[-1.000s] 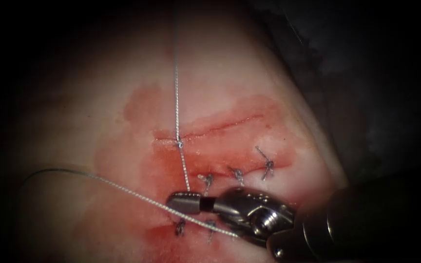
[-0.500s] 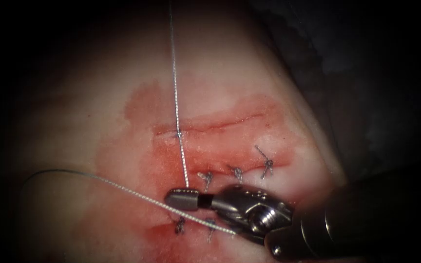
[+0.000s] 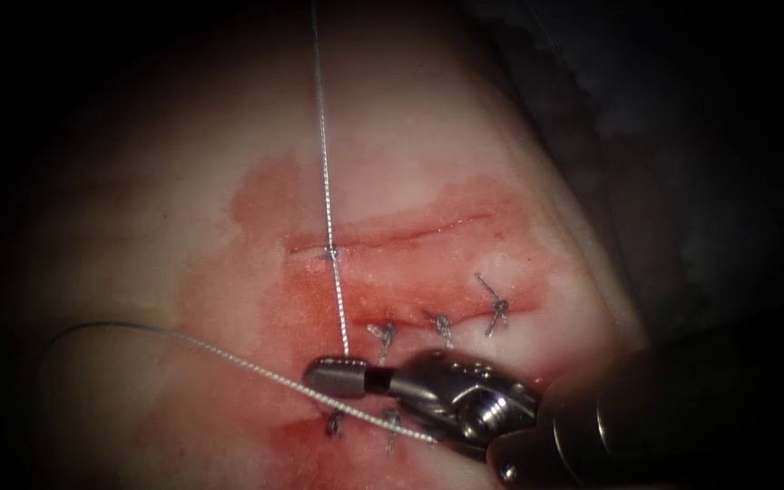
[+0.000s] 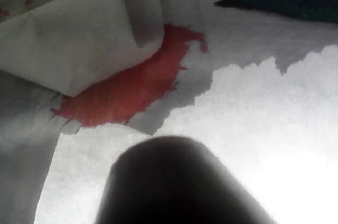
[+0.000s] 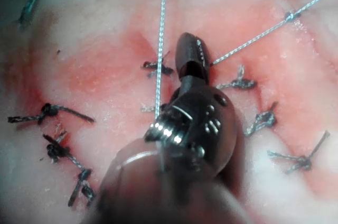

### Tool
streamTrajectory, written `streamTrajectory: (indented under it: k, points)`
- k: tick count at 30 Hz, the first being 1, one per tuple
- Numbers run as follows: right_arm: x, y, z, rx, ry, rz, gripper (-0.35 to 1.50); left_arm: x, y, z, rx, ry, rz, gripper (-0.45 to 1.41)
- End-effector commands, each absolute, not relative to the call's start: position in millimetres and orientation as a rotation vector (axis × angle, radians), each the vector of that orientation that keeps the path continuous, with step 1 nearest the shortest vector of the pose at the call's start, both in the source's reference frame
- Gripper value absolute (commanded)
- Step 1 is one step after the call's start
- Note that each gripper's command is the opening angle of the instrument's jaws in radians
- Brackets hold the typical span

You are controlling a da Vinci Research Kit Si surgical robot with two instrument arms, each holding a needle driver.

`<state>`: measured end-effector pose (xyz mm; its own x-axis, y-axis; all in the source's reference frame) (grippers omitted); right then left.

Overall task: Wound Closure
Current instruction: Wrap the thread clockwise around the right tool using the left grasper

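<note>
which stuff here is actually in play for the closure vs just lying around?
In play:
- right gripper, shut on the thread
- thread, taut from the gripper up through a knot at the cut
- tissue

Lying about:
- tied stitches with cut ends
- red fluid on the tissue
- stained cloth in the left wrist view

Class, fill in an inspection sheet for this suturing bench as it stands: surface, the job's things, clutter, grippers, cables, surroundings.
Surface: tissue wet with red fluid; cut runs across it.
Job's things: thread runs taut from a knot on the cut up out of view, and down to the right tool; another strand trails to the left. Needle: nothing seen.
Clutter: cut ends of thread at tied stitches.
Grippers: right tool, jaws shut on the thread. Left tool: nothing seen of its jaws.
Cables: nothing seen.
Surroundings: stained white cloth in the left wrist view.
</note>
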<state>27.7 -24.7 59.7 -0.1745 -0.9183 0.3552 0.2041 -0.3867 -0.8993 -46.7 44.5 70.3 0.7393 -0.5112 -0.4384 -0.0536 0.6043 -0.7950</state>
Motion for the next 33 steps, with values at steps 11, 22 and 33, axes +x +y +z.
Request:
streamTrajectory:
  k: [11,22,33]
  points:
    - [29.1,-21.5,61,-1.38,0.626,-1.656,0.96,-49.4,44.0,70,-0.972,0.485,-0.389,-0.45]
    - [25.8,-14.5,56,-1.463,0.559,-1.486,1.15,-58.3,35.3,57,-0.242,-0.552,-1.049,-0.45]
    - [32.7,-9.9,62,-1.444,0.501,-1.417,0.89,-56.6,30.8,50,0.142,-1.153,-1.15,-0.45]
